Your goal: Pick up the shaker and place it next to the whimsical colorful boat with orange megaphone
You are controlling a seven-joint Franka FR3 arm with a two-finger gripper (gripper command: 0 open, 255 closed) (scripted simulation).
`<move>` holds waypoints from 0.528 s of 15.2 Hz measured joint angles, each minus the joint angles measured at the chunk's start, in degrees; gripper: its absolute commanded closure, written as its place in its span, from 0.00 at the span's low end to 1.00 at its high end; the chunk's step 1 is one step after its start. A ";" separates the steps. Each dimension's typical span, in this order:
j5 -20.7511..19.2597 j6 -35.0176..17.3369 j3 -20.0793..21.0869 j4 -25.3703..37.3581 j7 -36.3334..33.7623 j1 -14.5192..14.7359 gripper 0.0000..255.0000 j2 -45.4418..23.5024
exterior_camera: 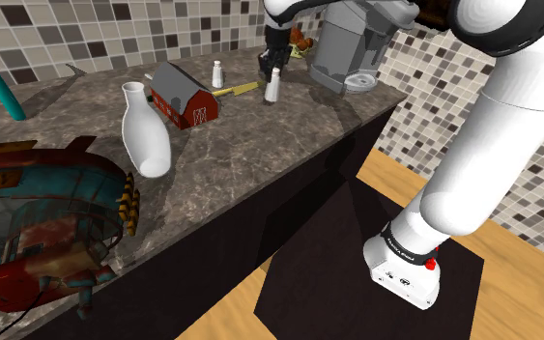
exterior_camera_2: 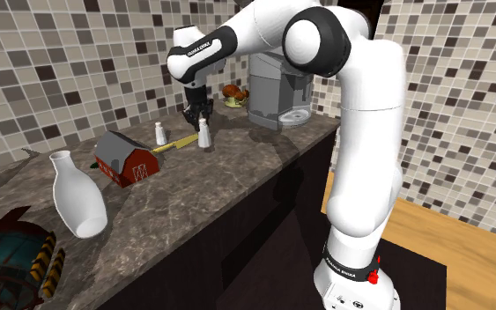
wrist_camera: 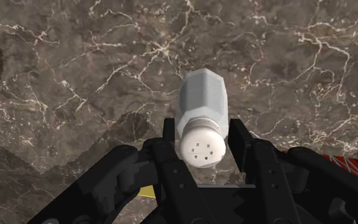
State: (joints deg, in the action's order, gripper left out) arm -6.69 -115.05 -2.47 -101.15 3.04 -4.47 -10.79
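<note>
The dark marbled counter (exterior_camera: pixel 260 145) runs under me along a wall of small brown and grey tiles. The biggest thing on it is the colorful boat (exterior_camera: pixel 38 227), teal and rust-red, lying at the end nearest the shoulder camera. At the far end of the counter stands a grey machine (exterior_camera: pixel 352 48). A white vase (exterior_camera: pixel 144 130) is upright just beyond the boat. A red barn (exterior_camera: pixel 185 97) with a grey roof is past that, toward the wall. My claw (wrist_camera: pixel 203 124) hangs fingers-down over the stretch between the barn and the grey machine, well apart from the boat. The shaker (wrist_camera: pixel 201 102) is directly beneath it, upright, and its holed white cap sits between my two black fingers (wrist_camera: pixel 238 127). The fingers are open around the shaker's top, one on each side, and I see a small gap between each of them and it. In the shoulder view the shaker (exterior_camera: pixel 272 87) sits right under my claw (exterior_camera: pixel 273 66), well back from the counter's front edge. I cannot tell whether its base touches the marble. A second small shaker (exterior_camera: pixel 217 72) stands nearer the wall, just beside the barn.
</note>
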 measured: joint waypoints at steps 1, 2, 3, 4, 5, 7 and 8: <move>0.03 0.74 0.01 0.62 0.08 0.01 1.00 0.13; 0.06 1.40 -0.01 1.08 0.20 -0.02 1.00 0.34; 0.09 2.18 0.00 1.72 0.27 0.00 1.00 0.48; 0.12 2.96 0.04 2.41 0.28 0.05 1.00 0.57; 0.14 3.69 0.04 2.98 0.37 0.05 1.00 0.73; 0.21 5.16 0.02 4.44 0.61 0.01 1.00 0.76; 0.23 5.94 0.05 5.17 0.63 0.05 1.00 0.81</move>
State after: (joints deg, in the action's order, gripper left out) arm -6.46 -109.10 -2.43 -95.98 3.67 -4.42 -9.98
